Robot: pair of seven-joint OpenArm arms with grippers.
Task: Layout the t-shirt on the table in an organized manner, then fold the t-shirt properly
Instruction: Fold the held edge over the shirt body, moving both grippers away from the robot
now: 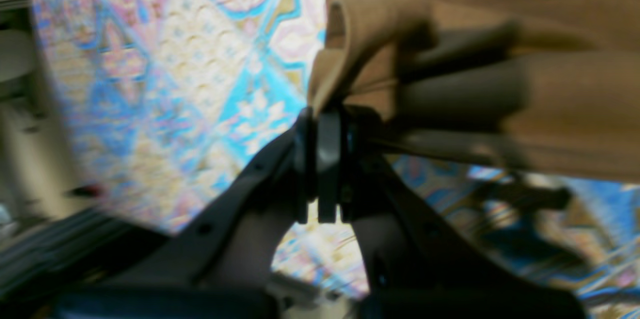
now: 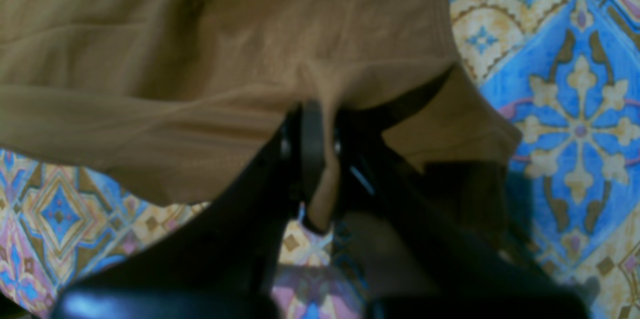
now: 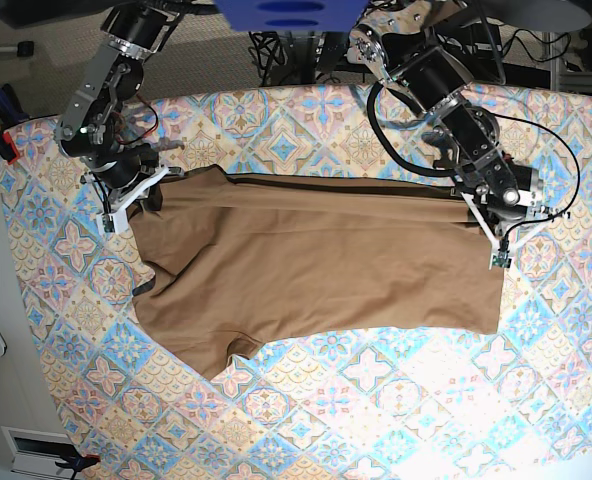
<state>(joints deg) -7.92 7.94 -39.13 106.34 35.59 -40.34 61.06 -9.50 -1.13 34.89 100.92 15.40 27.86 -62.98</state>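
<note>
Tan-brown cloth is spread across the middle of the table (image 3: 306, 420), and that is the t-shirt (image 3: 316, 265), seen lying mostly flat in the base view with one short sleeve pushed out toward the lower left. Its far edge is drawn into a straight taut line between the two arms.

On that view's right, the left gripper (image 1: 322, 114) is found at the shirt's upper right corner. From the left wrist camera its fingers (image 1: 327, 159) are seen pressed tightly together, with a bunched fold of the cloth pinched at their tips. Much of this picture is smeared; the patterned table cover is only roughly made out, and dark shapes at lower right cannot be identified.

On the base view's left, the right gripper (image 2: 320, 124) is placed at the upper left corner, by the shoulder. Its fingers (image 2: 311, 149) are closed on a thin fold of cloth, which is seen hanging down between them. The cloth behind is soft-focused, and the shirt's collar cannot be picked out in any view.

Part of the shirt's left edge is hidden beneath the right arm in the base view, and the table's left edge can be seen.
</note>
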